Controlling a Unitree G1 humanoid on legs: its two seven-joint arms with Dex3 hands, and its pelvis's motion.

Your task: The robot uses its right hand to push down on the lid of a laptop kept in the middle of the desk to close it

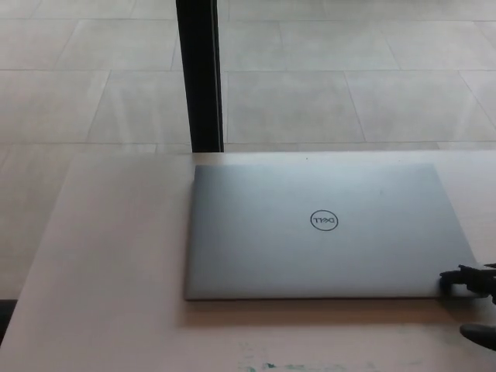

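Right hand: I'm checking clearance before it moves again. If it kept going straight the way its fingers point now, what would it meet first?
The right hand points toward picture left, so it would likely meet the closed laptop at its near right corner first. Depth is unclear; it may already touch.
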